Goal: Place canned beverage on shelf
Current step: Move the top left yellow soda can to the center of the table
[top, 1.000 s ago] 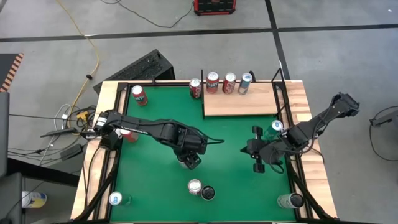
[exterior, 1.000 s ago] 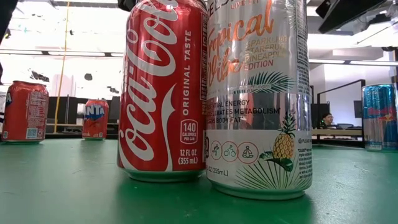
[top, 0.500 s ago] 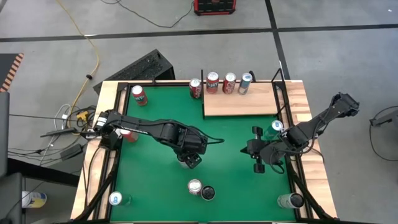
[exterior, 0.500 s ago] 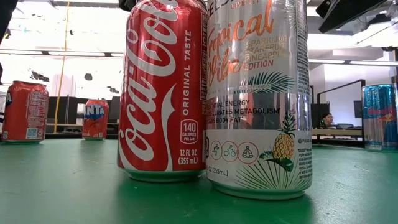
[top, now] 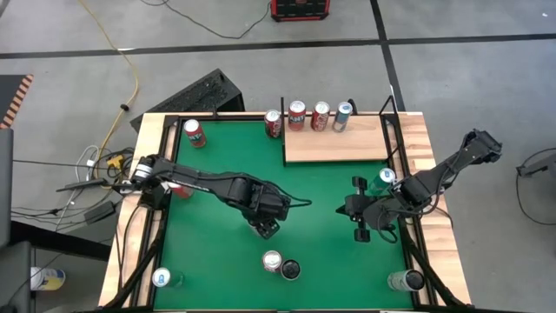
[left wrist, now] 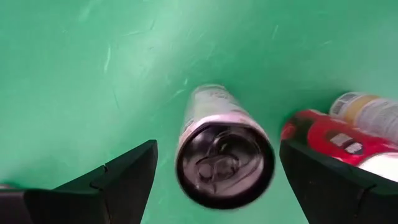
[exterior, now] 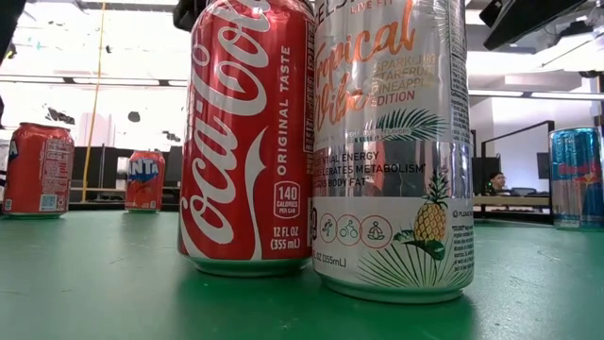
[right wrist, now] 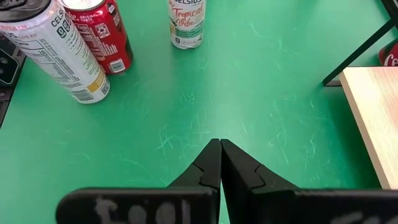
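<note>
Left gripper (left wrist: pixel 214 180) apart over white can (left wrist: pixel 219 142); right gripper (right wrist: pixel 220 163) together; shelf (top: pixel 334 137) holds three cans.

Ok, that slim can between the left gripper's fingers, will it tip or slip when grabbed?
The slim can stands tall and narrow, so an off-centre push would probably tip it. Its smooth wall looks slippery. The left gripper straddles it, open; a centred squeeze should hold.

Bare green table (top: pixel 321 187) lies open before the shelf (top: pixel 334 143).
</note>
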Controlling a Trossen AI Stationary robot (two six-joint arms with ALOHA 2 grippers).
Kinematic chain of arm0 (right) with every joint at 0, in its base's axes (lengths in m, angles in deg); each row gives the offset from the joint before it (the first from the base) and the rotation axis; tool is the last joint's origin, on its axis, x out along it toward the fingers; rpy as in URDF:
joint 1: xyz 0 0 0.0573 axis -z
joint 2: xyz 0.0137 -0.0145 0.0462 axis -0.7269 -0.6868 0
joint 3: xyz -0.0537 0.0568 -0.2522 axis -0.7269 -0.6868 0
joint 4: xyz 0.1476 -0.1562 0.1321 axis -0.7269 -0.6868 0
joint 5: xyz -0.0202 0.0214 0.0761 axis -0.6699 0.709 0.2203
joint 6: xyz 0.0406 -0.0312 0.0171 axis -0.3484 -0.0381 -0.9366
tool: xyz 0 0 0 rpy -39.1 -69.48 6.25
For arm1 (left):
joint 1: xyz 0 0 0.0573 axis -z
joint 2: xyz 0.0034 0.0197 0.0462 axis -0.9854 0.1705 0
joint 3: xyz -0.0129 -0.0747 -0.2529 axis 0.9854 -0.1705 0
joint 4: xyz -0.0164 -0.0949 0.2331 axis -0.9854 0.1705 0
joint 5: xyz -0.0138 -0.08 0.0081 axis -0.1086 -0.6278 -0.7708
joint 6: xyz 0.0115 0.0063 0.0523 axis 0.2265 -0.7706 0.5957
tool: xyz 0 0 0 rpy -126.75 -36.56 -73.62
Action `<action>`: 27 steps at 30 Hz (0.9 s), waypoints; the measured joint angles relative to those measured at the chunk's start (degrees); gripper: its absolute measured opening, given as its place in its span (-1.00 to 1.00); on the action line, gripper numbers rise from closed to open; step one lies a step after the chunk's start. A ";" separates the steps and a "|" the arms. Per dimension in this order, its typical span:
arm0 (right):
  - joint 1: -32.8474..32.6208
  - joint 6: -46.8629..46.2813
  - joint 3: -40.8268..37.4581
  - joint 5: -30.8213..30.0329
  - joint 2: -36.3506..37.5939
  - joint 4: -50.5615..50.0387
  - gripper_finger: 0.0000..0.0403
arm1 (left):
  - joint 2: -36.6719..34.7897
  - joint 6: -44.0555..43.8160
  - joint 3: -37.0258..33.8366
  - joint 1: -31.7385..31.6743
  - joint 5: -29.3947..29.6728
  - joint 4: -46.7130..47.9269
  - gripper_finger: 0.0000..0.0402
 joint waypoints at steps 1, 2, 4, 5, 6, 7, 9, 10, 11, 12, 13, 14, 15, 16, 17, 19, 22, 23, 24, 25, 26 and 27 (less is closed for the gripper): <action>0.00 0.02 0.00 0.00 0.00 0.00 -0.85 | 0.00 0.14 -1.01 0.03 -0.36 -1.53 0.61; 0.00 0.02 0.00 0.00 0.00 0.02 -0.85 | 0.00 0.57 -1.71 0.03 -0.92 -2.86 0.61; 0.00 0.02 0.00 0.00 0.00 0.01 -0.85 | 0.00 0.94 -2.83 0.07 -1.68 -3.70 0.61; 0.00 0.02 0.00 0.00 0.00 0.00 -0.85 | 0.00 0.95 -3.24 0.07 -1.97 -3.66 0.61; 0.00 0.02 0.00 0.00 0.00 0.01 -0.85 | -0.02 0.92 -3.77 0.07 -2.36 -3.76 0.61; 0.00 0.02 0.00 0.00 0.00 0.00 -0.85 | -0.02 0.92 -4.26 0.07 -2.60 -3.65 0.61; 0.00 0.03 0.00 0.00 0.00 0.00 -0.85 | 0.02 0.95 -4.88 0.07 -2.71 -3.30 0.61; 0.00 0.04 0.00 0.00 0.00 0.00 -0.85 | 0.02 0.96 -4.89 0.07 -2.59 -3.54 0.61; 0.00 0.04 0.00 0.00 0.00 0.00 -0.85 | -0.01 0.96 -4.87 0.06 -2.30 -3.95 0.61; 0.05 0.04 0.00 0.00 -0.01 0.01 -0.85 | -0.02 0.96 -4.87 0.06 -1.90 -4.20 0.61; 0.12 0.04 0.00 0.00 0.00 0.02 -0.85 | -0.02 0.98 -4.87 0.05 -1.68 -4.24 0.61; 0.13 0.04 0.00 0.00 0.00 0.00 -0.85 | -0.02 0.99 -4.87 0.05 -1.66 -4.24 0.61; 0.13 0.04 0.00 0.00 0.00 0.00 -0.85 | -0.02 0.99 -4.87 0.05 -1.66 -4.26 0.61; 0.13 0.04 0.00 0.00 0.00 0.00 -0.85 | -0.02 0.99 -4.87 0.05 -1.68 -4.26 0.60; 0.13 0.04 0.00 0.00 0.00 0.00 -0.85 | -0.02 0.99 -4.87 0.05 -1.70 -4.26 0.58; 0.13 0.04 0.00 0.00 0.00 0.00 -0.85 | -0.02 0.99 -4.87 0.05 -2.31 -4.26 0.51; 0.13 0.04 0.00 0.00 0.00 0.00 -0.85 | -0.02 1.34 -4.87 -0.16 -2.51 -4.22 0.31; 0.13 0.04 0.00 0.00 -0.02 0.00 -0.85 | -0.02 1.64 -4.87 -0.27 -2.62 -4.23 0.24; 0.13 0.06 0.00 0.00 0.00 0.00 -0.85 | -0.02 2.18 -4.87 -0.41 -2.82 -4.13 0.19; 0.13 0.07 0.00 -0.01 0.00 0.00 -0.85 | -0.02 3.22 -4.87 -0.60 -2.96 -4.07 0.19; 0.13 0.07 0.00 0.00 0.00 0.00 -0.85 | -0.02 4.59 -4.84 -0.76 -3.07 -4.01 0.19; 0.13 0.07 0.00 -0.01 0.00 0.00 -0.85 | -0.02 6.34 -4.69 -0.91 -3.09 -3.83 0.19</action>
